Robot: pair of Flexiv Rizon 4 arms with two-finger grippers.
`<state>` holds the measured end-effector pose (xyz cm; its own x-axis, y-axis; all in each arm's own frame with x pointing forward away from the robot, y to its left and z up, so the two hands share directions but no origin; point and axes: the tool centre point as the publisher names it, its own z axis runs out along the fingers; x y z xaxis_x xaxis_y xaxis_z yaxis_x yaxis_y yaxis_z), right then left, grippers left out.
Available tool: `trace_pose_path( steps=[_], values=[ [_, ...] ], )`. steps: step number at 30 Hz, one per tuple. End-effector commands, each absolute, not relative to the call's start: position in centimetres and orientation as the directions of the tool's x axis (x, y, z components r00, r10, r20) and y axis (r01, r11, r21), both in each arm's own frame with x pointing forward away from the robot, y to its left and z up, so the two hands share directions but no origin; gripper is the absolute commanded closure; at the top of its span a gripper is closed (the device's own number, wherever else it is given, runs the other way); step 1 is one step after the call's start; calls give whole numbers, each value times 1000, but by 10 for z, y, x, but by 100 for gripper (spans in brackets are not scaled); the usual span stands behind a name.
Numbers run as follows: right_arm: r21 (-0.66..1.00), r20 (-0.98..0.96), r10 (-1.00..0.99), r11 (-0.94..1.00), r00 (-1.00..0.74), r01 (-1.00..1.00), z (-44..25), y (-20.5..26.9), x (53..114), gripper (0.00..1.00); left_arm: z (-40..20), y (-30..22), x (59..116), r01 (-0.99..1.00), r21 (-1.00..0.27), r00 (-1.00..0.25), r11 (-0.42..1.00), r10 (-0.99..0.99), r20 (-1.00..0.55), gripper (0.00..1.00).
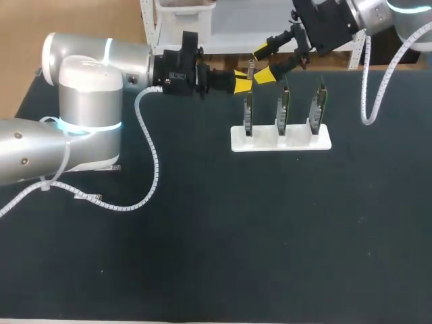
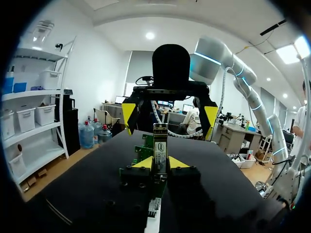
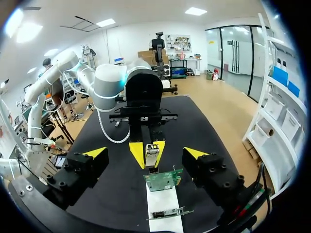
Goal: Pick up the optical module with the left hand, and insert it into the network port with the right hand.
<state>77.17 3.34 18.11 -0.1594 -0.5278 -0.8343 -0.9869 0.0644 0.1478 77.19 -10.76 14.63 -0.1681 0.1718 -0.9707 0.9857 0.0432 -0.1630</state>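
1. In the head view the optical module point(image 1: 250, 69) is only a small metal sliver among yellow tips, and its shape cannot be made out there. In the left wrist view the left gripper point(image 2: 160, 164) and the module hide most of the network cards point(image 1: 283, 108), so only a green edge shows beside them. The ports on the cards are too small to tell apart in the head view.
2. The left gripper is pinching the module from both sides at its lower part, and the rest stands up clear of the yellow tips.
3. The right gripper point(image 1: 264, 63) is spread wide and touches nothing. It faces the left one, with the module in the gap between its fingers.
4. The module is a slim silver bar with a label on its face. It is held in the air near the bench's point(image 1: 223, 256) far edge, over the left end of the white holder point(image 1: 297, 142) with its three upright cards.
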Motion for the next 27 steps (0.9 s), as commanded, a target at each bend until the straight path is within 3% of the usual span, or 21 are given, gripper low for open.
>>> trace_pose_path(
  steps=[1,27],
  values=[
    [163,-831,-529,60,-170,-985,178,37,779,0,146,-108,774,986,-163,-168,39,173,-971,100],
    [176,-829,-533,35,-168,-984,177,48,777,0,146,-108,774,986,-163,-168,39,173,-971,100]
  ],
)
